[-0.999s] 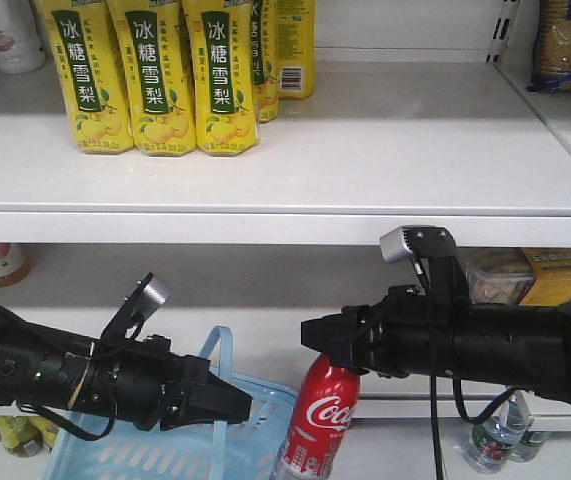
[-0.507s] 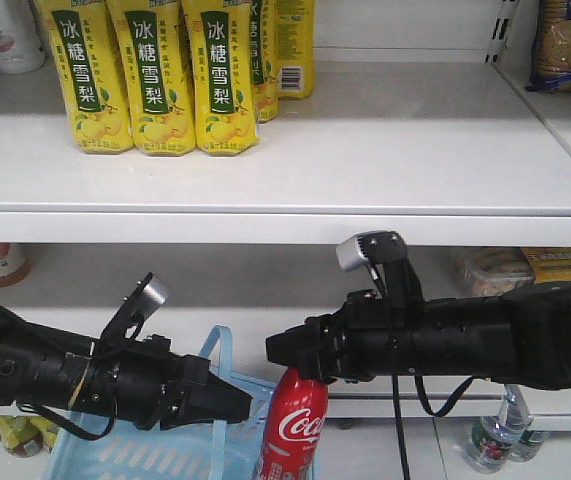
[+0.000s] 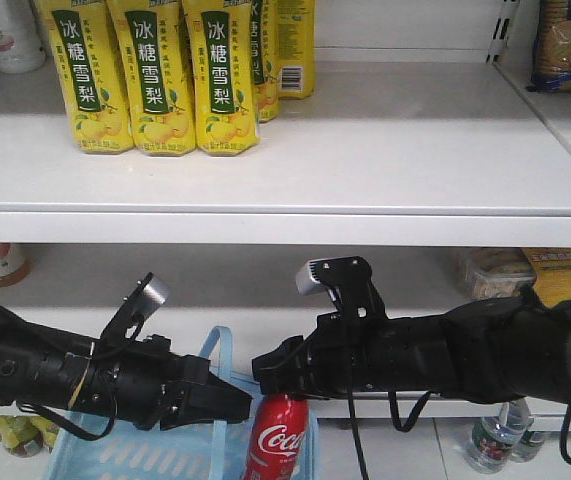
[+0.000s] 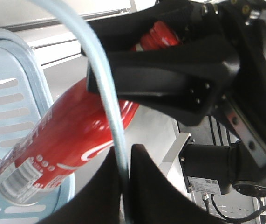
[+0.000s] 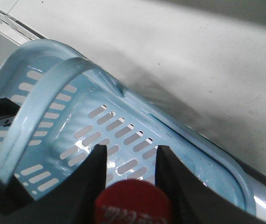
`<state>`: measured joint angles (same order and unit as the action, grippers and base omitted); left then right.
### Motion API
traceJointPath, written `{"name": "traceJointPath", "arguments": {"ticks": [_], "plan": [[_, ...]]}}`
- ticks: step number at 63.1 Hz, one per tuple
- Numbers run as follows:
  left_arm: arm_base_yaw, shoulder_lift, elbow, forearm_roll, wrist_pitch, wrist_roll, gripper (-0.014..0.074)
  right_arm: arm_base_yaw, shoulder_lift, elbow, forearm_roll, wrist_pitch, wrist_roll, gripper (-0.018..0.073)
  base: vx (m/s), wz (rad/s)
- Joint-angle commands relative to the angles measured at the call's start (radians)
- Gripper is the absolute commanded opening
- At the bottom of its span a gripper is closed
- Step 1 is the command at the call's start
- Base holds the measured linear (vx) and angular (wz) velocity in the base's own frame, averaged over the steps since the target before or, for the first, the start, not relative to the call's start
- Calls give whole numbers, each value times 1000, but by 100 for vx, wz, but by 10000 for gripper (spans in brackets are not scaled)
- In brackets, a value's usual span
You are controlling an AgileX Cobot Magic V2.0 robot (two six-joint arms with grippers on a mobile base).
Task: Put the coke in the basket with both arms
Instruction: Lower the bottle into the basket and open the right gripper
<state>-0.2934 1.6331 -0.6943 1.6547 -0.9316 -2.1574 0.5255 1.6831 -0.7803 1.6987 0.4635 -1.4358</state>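
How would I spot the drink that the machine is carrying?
Look below the white shelf, between the two black arms. The right hand grips the coke by its top, above the blue basket. It is red; the shelf's bottles are yellow.

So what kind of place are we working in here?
Most likely a shop aisle or a mock-up of one: white retail shelving stocked with rows of identical yellow-labelled drink bottles, and a light blue slotted plastic shopping basket by the arms.

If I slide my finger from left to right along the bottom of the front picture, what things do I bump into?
Left arm → its end effector holding the basket handle → coke → right arm → clear bottle.
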Motion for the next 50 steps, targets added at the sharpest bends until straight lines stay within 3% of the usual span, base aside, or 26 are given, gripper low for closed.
{"name": "traceJointPath", "arguments": {"ticks": [1, 23, 50], "plan": [[-5, -45, -20, -63, -15, 15, -5, 8, -36, -38, 86, 43, -7, 207, 0, 0], [-5, -45, -20, -63, -15, 15, -5, 8, -31, -36, 85, 37, -7, 379, 0, 0], [-5, -45, -20, -64, -15, 15, -5, 8, -35, -35, 82, 97, -8, 386, 0, 0]]}}
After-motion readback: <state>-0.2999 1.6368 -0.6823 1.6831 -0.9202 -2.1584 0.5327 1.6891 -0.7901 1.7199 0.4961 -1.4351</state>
